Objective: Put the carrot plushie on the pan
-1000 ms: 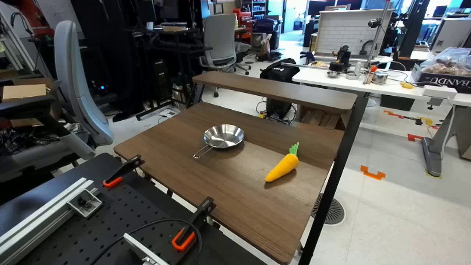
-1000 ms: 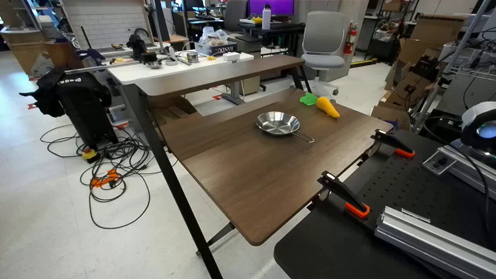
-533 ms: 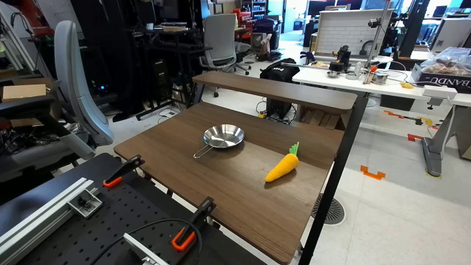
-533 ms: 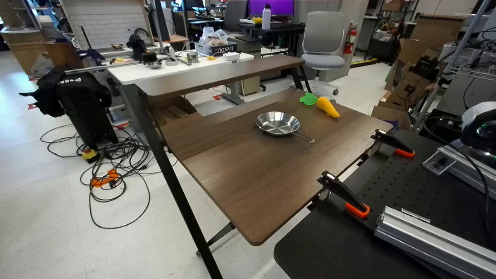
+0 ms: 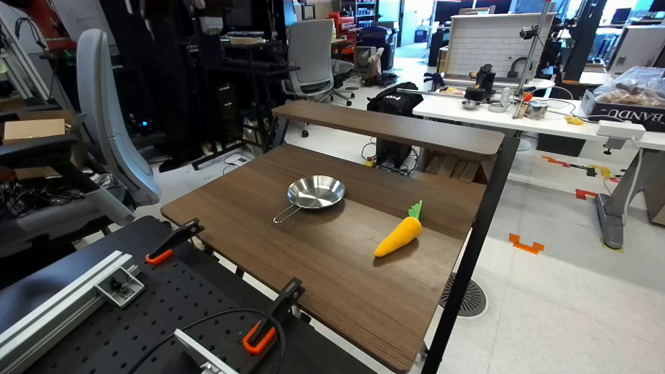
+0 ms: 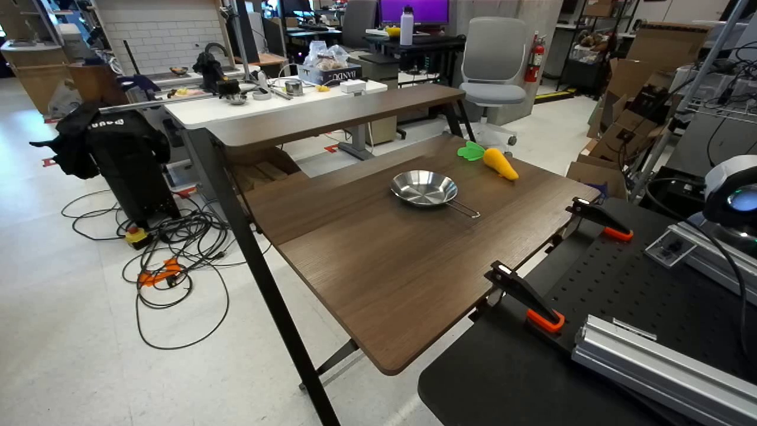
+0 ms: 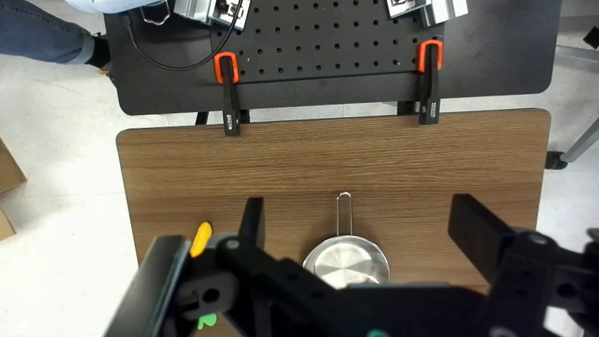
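Note:
The carrot plushie lies on its side on the brown table, orange with a green leafy tip, in both exterior views point(image 5: 399, 237) point(image 6: 500, 163). The shiny silver pan sits upright beside it, apart from it, in both exterior views point(image 5: 316, 195) point(image 6: 423, 188); its thin wire handle points to the clamped table edge. In the wrist view my gripper point(image 7: 360, 208) is open and empty, high above the table, with the pan point(image 7: 346, 257) showing between its fingers. The carrot plushie point(image 7: 201, 239) is off to the left there, its middle hidden behind the gripper.
The brown table point(image 5: 311, 259) has a raised shelf point(image 5: 384, 127) along its far side, on dark slanted legs. Two black-and-orange clamps point(image 7: 230, 98) point(image 7: 429, 84) stick up at the near edge, beside the black perforated base table point(image 7: 318, 51).
In an exterior view, dark and silver parts, apparently of the arm or gripper, have come into sight at the top left edge. The plushie and pan have not moved.

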`<state>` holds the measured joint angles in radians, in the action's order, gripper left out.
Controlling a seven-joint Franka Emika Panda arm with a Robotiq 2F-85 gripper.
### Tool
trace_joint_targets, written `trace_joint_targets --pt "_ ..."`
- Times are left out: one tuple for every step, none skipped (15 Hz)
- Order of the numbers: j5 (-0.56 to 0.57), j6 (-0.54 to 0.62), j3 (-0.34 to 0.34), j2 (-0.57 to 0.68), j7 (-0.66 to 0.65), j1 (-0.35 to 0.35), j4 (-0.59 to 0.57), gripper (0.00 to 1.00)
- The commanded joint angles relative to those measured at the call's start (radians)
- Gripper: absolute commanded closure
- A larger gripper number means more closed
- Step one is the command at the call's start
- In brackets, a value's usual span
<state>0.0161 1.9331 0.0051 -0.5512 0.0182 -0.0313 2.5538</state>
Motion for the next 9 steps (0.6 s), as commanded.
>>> trace_joint_targets --pt "0.018 0.075 -0.021 0.064 -0.005 -0.011 0.011 0.0" --pt "0.027 0.104 -0.022 0.082 -0.01 -0.016 0.018 0.0" --pt "0.036 0.138 -0.025 0.102 -0.011 -0.022 0.026 0.0" --pt "0.046 0.177 -0.027 0.123 -0.014 -0.029 0.034 0.0" --pt "0.057 0.226 -0.032 0.145 -0.014 -0.036 0.044 0.0" --pt "0.071 0.278 -0.036 0.172 -0.019 -0.045 0.051 0.0" --pt "0.085 0.326 -0.039 0.198 -0.024 -0.052 0.058 0.0" --pt "0.098 0.376 -0.044 0.225 -0.026 -0.06 0.064 0.0" --pt "0.116 0.429 -0.046 0.26 -0.036 -0.071 0.067 0.0"
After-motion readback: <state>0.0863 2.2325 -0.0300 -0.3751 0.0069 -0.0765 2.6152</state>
